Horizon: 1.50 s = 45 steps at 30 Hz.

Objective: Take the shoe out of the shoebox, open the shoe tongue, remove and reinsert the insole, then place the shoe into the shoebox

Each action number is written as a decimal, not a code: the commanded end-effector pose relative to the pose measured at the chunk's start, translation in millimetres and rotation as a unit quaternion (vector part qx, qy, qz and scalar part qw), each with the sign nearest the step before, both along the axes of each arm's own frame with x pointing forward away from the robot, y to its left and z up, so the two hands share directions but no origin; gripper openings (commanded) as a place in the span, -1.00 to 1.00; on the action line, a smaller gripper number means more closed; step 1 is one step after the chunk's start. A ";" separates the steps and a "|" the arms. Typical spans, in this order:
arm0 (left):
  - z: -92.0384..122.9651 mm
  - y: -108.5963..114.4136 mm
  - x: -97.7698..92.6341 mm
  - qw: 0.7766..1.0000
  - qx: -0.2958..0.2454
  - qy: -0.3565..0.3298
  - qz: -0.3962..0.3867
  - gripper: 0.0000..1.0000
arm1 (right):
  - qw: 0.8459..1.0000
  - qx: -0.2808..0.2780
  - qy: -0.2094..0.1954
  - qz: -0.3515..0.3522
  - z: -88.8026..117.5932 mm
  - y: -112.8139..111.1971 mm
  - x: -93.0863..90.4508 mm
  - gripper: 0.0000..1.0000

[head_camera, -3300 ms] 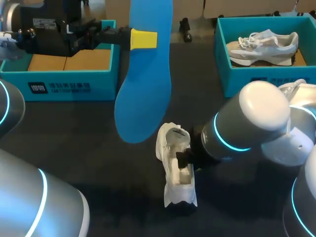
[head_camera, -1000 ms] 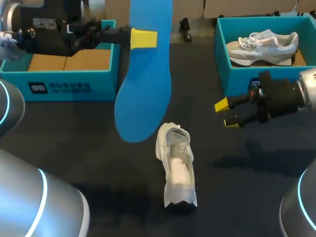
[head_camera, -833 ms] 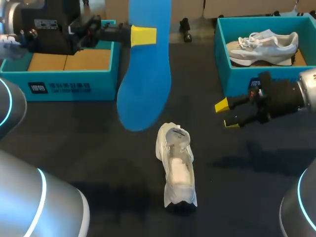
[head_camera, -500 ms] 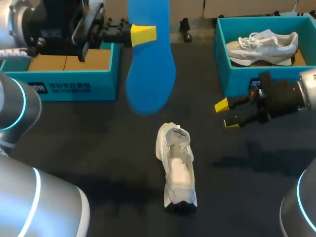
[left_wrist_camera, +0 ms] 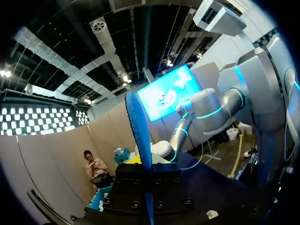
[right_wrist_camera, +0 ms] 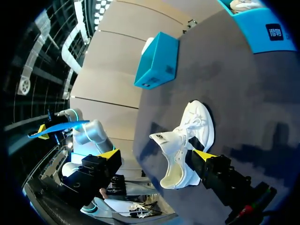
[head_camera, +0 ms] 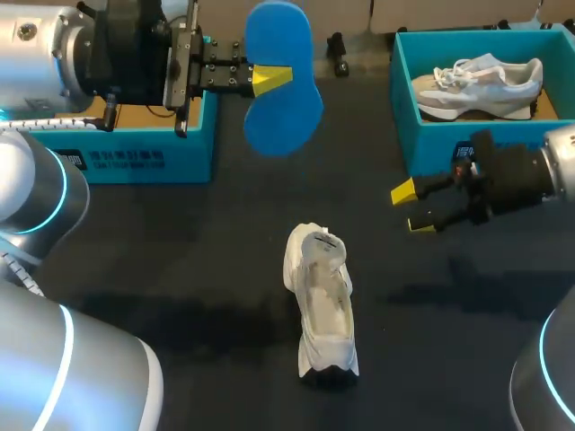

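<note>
Insole (head_camera: pixel 280 85): held aloft, pinched in left jaws. Right jaws: stood parted, empty, apart from shoe (head_camera: pixel 322 301). Risk: unbraced shoe could have slid on the surface (head_camera: pixel 180 269) during reinsertion.

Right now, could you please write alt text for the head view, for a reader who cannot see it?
The left gripper holds a blue insole in the air above a dark table, where a white shoe stands with its tongue open. The right gripper hangs open and empty near a teal shoebox holding a second shoe.
</note>
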<state>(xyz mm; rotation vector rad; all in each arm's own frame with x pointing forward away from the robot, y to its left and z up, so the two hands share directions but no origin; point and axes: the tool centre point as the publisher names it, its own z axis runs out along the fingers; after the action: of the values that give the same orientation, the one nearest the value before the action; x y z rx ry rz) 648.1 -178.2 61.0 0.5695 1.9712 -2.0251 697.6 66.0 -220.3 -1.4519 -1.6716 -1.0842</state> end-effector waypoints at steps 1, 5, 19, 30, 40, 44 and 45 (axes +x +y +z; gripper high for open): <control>6.0 -0.8 2.5 0.999 0.009 -0.048 0.000 -1.00 | 1.000 0.000 0.000 0.000 -0.6 1.3 0.9 1.00; 6.0 -0.8 2.5 0.999 0.009 -0.048 0.000 -1.00 | 1.000 0.000 0.000 0.000 -0.6 1.3 0.9 1.00; -63.2 -5.2 10.3 0.920 0.010 -0.388 -0.044 -1.00 | 1.000 0.000 0.000 0.000 -0.6 1.3 0.9 1.00; -82.0 -8.8 12.2 0.858 0.033 -0.508 -0.064 -1.00 | 1.000 0.000 0.000 0.000 -0.6 1.3 0.9 1.00; -86.2 -10.5 12.4 0.852 0.015 -0.517 -0.077 -1.00 | 1.000 0.000 0.000 0.000 -0.6 1.3 0.9 1.00; -105.4 -15.4 14.6 0.813 0.016 -0.577 -0.076 -1.00 | 1.000 0.000 0.000 0.000 -0.6 1.3 0.9 1.00; -108.7 -16.6 14.3 0.808 -0.004 -0.584 -0.074 -1.00 | 1.000 0.000 0.000 0.000 -0.6 1.3 0.9 1.00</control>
<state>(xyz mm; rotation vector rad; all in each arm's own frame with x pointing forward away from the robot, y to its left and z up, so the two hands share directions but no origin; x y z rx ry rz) 658.3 -188.7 -34.5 1.5203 1.2228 -1.1340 698.8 66.3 -220.4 -1.4510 -1.6710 -1.0824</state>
